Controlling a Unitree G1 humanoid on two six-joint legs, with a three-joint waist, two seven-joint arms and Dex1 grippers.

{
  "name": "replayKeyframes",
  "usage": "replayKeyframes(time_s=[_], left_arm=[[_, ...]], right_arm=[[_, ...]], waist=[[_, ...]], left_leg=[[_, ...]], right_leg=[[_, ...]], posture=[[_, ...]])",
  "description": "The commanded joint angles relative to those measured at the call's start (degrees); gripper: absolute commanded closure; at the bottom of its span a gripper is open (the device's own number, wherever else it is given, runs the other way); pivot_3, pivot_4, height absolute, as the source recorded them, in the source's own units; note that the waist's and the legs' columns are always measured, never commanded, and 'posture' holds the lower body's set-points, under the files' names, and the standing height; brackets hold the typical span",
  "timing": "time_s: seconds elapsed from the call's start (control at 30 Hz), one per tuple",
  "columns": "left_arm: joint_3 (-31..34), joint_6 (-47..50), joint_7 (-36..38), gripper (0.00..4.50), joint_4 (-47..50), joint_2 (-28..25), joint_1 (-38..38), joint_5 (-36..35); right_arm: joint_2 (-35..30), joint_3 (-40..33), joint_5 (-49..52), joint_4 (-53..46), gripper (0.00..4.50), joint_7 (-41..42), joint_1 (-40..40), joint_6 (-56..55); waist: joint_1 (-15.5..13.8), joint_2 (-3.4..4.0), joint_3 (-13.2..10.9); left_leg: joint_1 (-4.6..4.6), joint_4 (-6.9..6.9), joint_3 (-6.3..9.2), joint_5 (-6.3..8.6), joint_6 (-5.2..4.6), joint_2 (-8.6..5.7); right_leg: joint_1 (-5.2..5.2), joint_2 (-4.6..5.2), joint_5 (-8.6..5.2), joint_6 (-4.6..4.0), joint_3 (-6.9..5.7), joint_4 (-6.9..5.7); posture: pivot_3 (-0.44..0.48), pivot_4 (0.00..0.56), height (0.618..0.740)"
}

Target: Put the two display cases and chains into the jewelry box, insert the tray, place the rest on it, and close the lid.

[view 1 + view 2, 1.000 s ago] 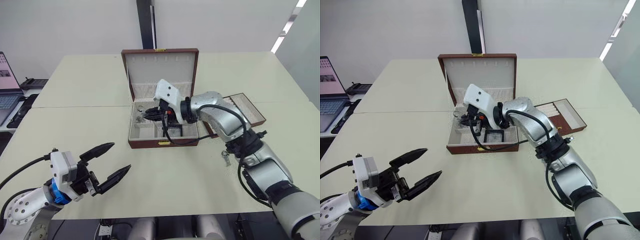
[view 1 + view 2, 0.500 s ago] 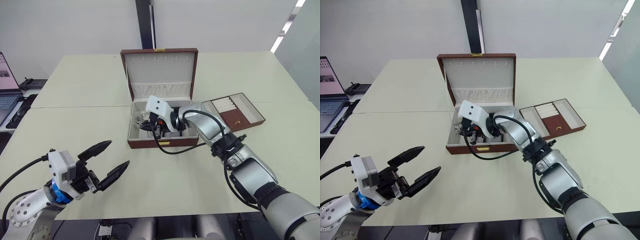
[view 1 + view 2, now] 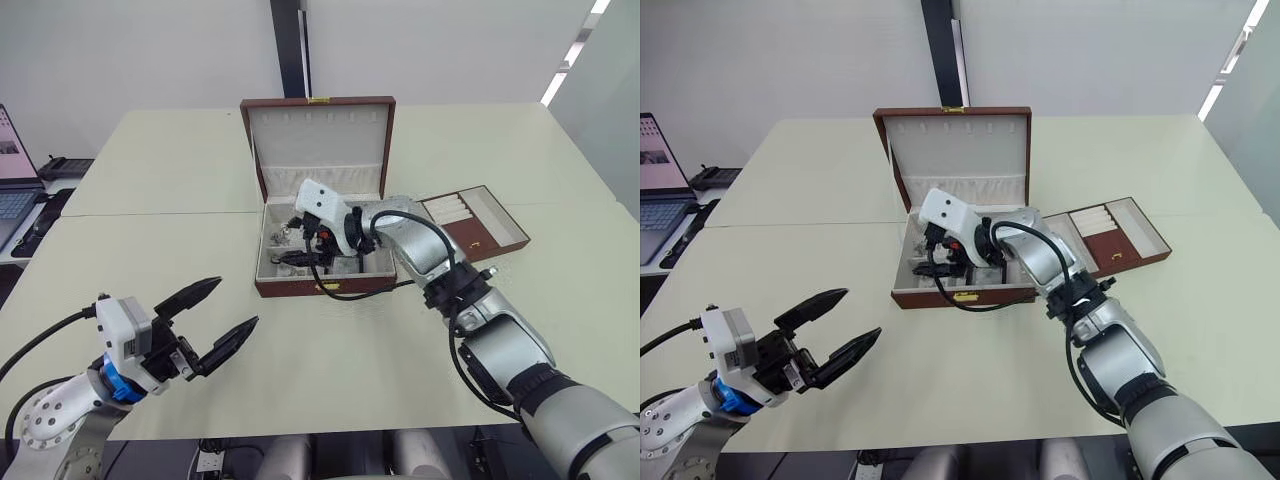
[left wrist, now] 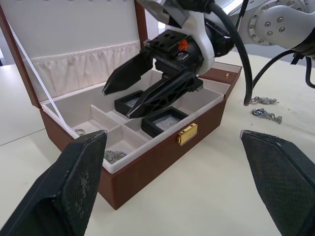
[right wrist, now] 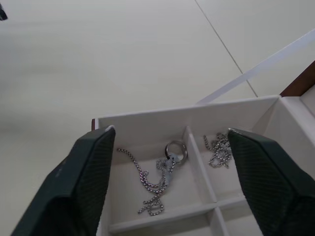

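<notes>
Jewelry box [image 3: 322, 285]: centre of the head views, on the cream table [image 3: 170, 190], gold clasp facing the robot.
Lid [image 3: 318, 130]: standing open, upright behind the box, cream lining and gathered pocket showing.
Display cases [image 4: 165, 121]: both inside the box, one in the front compartment just behind the clasp, the other [image 4: 129, 102] in the compartment behind it, both lying flat.
Chains [image 5: 150, 179]: silvery strands with a ring in one end compartment; a second clump [image 5: 216, 150] in the compartment beside it, across a divider.
Tray [image 3: 478, 222]: right of centre in the head views, on the table just beside the box, not inserted.
Rest [image 4: 266, 114]: small silvery pieces on the table at the right edge of the left wrist view, apart from the box.
Right gripper [image 4: 135, 93]: fingers spread apart, holding nothing, poised over the box's compartments.
Left gripper [image 3: 217, 323]: lower left of the head views, fingers wide apart, empty, above the table well apart from the box.
</notes>
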State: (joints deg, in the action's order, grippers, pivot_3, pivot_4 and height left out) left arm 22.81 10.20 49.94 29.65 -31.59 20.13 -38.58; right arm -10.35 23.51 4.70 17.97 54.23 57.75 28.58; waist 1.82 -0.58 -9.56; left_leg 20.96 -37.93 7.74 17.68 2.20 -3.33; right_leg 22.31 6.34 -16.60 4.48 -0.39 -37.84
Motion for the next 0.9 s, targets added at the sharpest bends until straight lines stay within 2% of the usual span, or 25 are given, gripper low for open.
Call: replayKeyframes(time_s=[0.03, 0.2, 0.37, 0.5, 0.7, 0.9], left_arm=[[0.9, 0.7, -1.7, 0.00, 0.0, -0.4, -0.5, -0.3], [2.8, 2.8, -5.8, 0.00, -2.7, -1.5, -2.1, 1.5], [4.5, 5.5, -9.1, 0.00, -5.1, -4.7, -4.9, 3.7], [5.6, 6.0, -10.8, 0.00, -7.8, -4.9, -6.9, 4.2], [5.6, 4.5, -11.9, 0.00, -13.8, -5.4, -9.0, 8.4], [6.4, 1.9, -9.8, 0.00, -21.5, -7.7, -11.2, 11.4]], right_arm=[[-1.8, -3.1, 0.8, -7.1, 0.02, -0.4, -1.1, -0.9], [-8.4, -7.1, 2.8, -18.6, 0.02, 0.3, -7.3, -1.0], [-17.7, -17.4, 8.5, -33.0, 0.02, 0.8, -18.6, 0.0], [-24.6, -25.3, 12.5, -40.2, 0.02, 1.2, -26.8, 1.7], [-34.1, -38.1, 13.6, -40.6, 0.02, 0.2, -39.7, -0.7], [-38.1, -52.9, 11.3, -36.4, 0.02, 1.7, -57.9, -8.4]], waist=[[0.0, -0.02, 0.0], [-0.2, -0.02, 0.0], [-0.4, -0.04, 0.0], [-0.1, -0.04, 0.0], [-0.3, -0.06, 0.0], [-0.9, -0.07, 0.0]], left_leg=[[0.00, 0.00, 0.00, 0.00, 0.00, 0.00], [0.00, 0.01, 0.00, 0.01, 0.00, -0.01], [0.03, 0.02, 0.00, 0.01, -0.01, -0.01], [0.04, 0.02, -0.03, 0.02, -0.02, -0.01], [0.02, 0.03, -0.10, 0.10, -0.18, 0.00], [0.02, 0.04, -0.07, 0.11, -0.18, 0.02]], right_leg=[[0.00, 0.00, 0.00, 0.00, -0.01, 0.00], [-0.02, -0.01, 0.00, 0.00, 0.00, 0.02], [-0.05, -0.02, 0.00, 0.00, -0.01, 0.07], [-0.07, -0.02, 0.00, 0.00, -0.01, 0.07], [-0.12, -0.05, 0.00, 0.01, 0.02, 0.10], [-0.20, -0.06, 0.00, 0.00, -0.03, 0.14]], posture=[[0.000, 0.150, 0.740], [0.000, 0.150, 0.740], [0.000, 0.150, 0.740], [0.000, 0.150, 0.740], [0.000, 0.150, 0.740], [0.000, 0.150, 0.740]])
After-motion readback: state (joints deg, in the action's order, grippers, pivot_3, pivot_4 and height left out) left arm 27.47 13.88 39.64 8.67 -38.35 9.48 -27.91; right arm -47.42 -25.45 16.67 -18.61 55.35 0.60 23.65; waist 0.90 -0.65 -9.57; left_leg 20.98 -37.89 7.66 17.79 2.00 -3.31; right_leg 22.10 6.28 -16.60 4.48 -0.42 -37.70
